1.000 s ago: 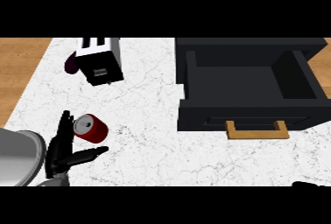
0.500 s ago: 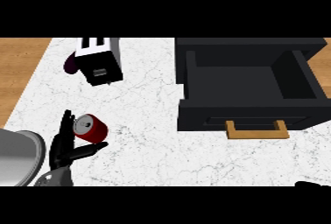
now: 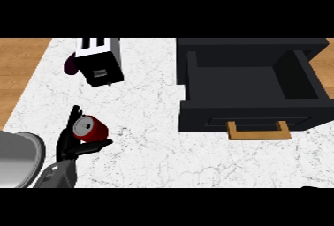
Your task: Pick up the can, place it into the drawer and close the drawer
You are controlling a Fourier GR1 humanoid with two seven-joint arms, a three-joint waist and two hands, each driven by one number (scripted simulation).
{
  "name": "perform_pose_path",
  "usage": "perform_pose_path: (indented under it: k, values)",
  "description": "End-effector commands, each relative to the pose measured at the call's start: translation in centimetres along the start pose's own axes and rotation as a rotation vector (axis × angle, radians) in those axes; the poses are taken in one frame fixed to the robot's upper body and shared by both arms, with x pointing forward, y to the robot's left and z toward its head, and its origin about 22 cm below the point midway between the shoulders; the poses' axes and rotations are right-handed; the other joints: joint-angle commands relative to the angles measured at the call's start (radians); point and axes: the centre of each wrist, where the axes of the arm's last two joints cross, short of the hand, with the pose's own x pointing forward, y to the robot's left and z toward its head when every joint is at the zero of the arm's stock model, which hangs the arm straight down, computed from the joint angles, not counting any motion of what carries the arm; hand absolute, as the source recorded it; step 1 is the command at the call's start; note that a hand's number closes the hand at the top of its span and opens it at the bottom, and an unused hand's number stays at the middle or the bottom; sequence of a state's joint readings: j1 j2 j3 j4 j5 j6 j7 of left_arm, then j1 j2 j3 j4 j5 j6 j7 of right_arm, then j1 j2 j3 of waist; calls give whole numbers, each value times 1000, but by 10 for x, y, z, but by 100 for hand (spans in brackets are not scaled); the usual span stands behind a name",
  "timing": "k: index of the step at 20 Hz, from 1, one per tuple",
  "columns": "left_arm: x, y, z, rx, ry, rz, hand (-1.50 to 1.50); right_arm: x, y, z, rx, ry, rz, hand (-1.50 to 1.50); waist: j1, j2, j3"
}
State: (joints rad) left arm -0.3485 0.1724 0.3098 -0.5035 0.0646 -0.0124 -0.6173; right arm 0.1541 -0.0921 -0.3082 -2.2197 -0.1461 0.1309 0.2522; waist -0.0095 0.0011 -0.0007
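Note:
The red can stands upright on the white marble counter, silver end facing up. My left hand is at the can: straight fingers run along its left side and the thumb sits just under it. The can shows fully and rests on the counter. The black drawer stands pulled open and empty at the right, with its wooden handle toward me. Of my right hand only a dark sliver shows at the lower right edge.
A black and white toaster-like box stands at the back left with a dark purple thing beside it. A grey rounded metal object fills the lower left corner. Wooden floor borders the counter's left edge.
My left forearm has shifted slightly and the hand has settled a little closer round the can. The can has barely moved. The drawer stays open.

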Motion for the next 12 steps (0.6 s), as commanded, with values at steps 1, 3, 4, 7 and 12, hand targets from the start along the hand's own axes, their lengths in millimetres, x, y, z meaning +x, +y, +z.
perform_pose_path:
  k: [1,3,4,7,12]
  values:
    - [9,0,-15,-85,4,6,-150,-6,7,9,-13,-5,7,-150,-3,1,0]
    - [7,-4,-13,-91,-3,20,-150,10,3,-6,-11,-7,-13,-150,2,0,0]
    - [2,-6,-15,-105,-4,41,150,0,-3,-7,-14,-11,-3,-150,-6,3,-1]
    - [9,-9,-19,-139,-5,81,150,-2,6,-9,-9,7,-9,-150,2,0,0]
    - [21,-19,-37,-146,-65,104,150,-4,-2,-11,-15,-15,6,-150,-7,4,-1]
